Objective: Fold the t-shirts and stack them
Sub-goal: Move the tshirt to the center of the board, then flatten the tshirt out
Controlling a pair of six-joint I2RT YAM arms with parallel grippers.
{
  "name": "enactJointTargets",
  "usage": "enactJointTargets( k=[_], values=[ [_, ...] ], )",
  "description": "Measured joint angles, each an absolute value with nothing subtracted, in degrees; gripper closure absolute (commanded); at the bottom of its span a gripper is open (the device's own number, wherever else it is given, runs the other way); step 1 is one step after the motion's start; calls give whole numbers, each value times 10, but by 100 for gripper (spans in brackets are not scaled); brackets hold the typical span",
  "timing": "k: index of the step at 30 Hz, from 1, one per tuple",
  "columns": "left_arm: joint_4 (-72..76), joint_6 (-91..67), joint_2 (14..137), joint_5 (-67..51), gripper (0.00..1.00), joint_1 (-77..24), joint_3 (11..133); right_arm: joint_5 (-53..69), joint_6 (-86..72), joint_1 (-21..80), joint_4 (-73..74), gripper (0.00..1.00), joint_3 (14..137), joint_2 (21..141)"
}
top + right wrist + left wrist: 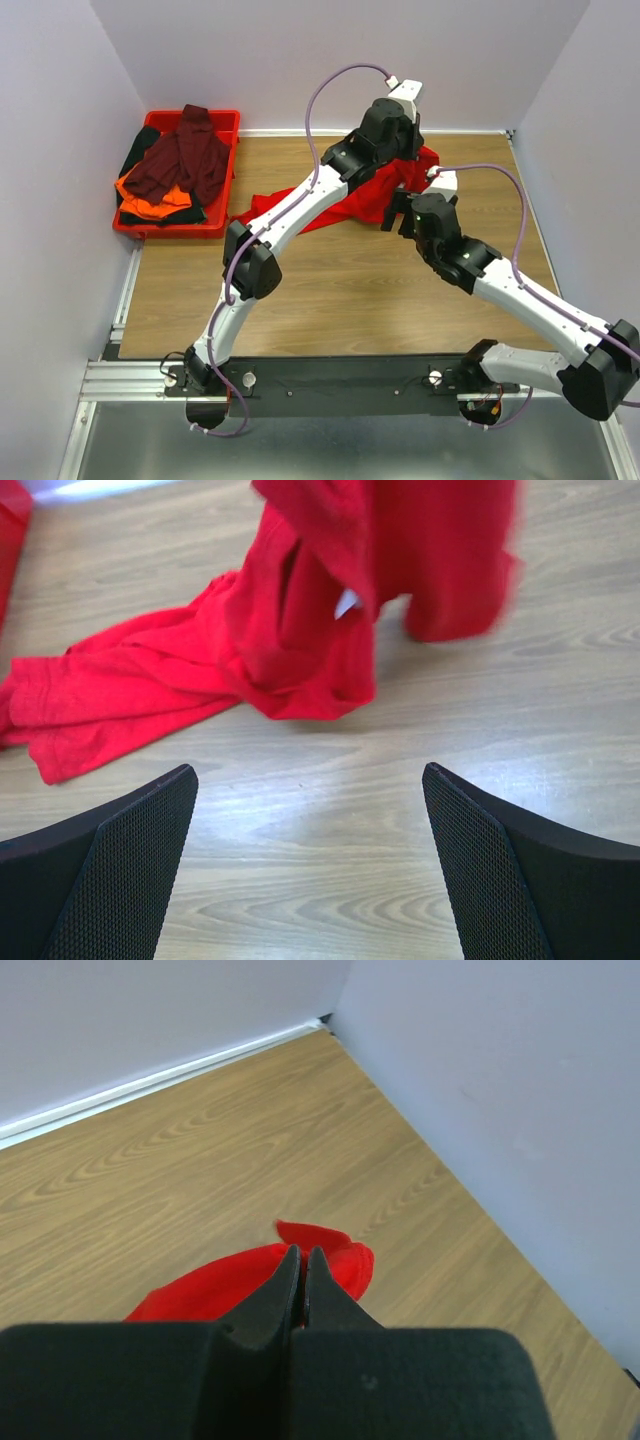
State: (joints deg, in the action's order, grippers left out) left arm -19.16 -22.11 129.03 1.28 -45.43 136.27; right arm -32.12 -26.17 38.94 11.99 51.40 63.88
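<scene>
The bright red t-shirt (345, 207) lies crumpled across the back of the wooden table, one end lifted. My left gripper (408, 152) is shut on that raised end near the back right corner; the left wrist view shows red cloth (345, 1263) pinched between the closed fingertips (303, 1257). My right gripper (400, 216) hangs open just in front of the shirt. In the right wrist view its fingers (130, 860) stand wide apart over bare wood, with the red shirt (200, 670) draped ahead. The dark maroon shirt (187, 158), orange shirt (150, 197) and black shirt (136, 158) sit piled at far left.
A red plastic tray (170, 232) at the back left holds the pile of shirts. Lilac walls close in the table at the back and on both sides; the right wall (520, 1110) stands close to my left gripper. Bare wood (340, 290) stretches in front of the red shirt.
</scene>
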Motion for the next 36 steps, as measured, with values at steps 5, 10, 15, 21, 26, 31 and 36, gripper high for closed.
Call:
enactJointTargets(
  k=[5,10,15,21,26,31,36],
  values=[
    [-176,-215,1291,-11,57,-458,1363,-323,-268,389,122,0,514,669],
    [-162,-220,1291,-23,43,-442,1362,-335,-270,389,123,0,514,690],
    [-153,-243,1253,1,49,-397,1279,-356,-270,389,123,0,516,729],
    [-154,-318,1084,106,57,-331,991,-351,-270,357,128,0,538,790],
    [-141,-381,901,175,62,-317,731,-340,-270,334,130,1,557,825],
    [-121,-434,828,209,63,-315,594,-328,-275,334,130,1,560,847],
    [-116,-462,850,220,60,-310,529,-325,-281,334,130,1,559,849]
  ],
)
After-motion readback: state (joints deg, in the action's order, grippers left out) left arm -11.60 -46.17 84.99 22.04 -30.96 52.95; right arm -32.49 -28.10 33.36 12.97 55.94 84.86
